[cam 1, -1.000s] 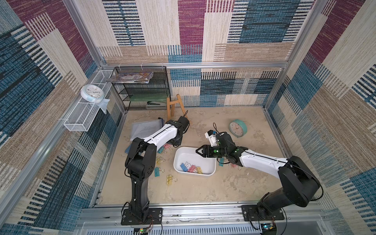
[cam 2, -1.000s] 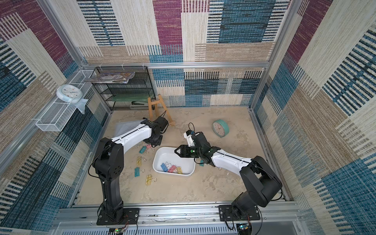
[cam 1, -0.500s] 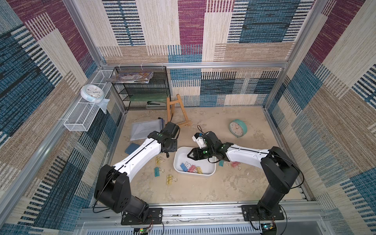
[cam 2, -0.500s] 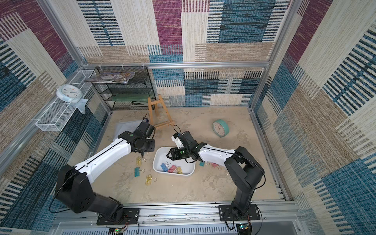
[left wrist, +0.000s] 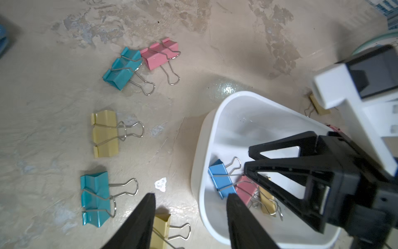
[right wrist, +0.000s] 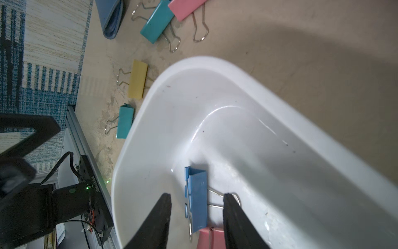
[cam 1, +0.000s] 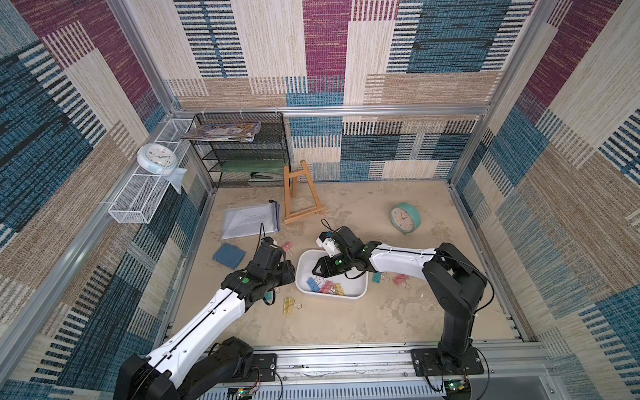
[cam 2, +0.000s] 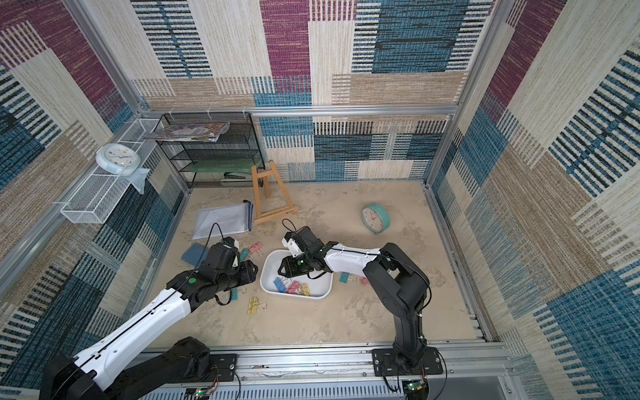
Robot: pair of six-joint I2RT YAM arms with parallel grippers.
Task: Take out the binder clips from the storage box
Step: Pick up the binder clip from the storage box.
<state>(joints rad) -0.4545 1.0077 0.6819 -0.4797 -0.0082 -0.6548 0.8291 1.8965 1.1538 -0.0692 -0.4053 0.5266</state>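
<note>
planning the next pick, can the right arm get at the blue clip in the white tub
Probably yes: the right gripper hangs inside the storage box, open jaws either side of the blue clip, nothing between.

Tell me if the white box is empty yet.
Not empty: a blue clip, a pink clip and a yellow clip lie inside the white box.
</note>
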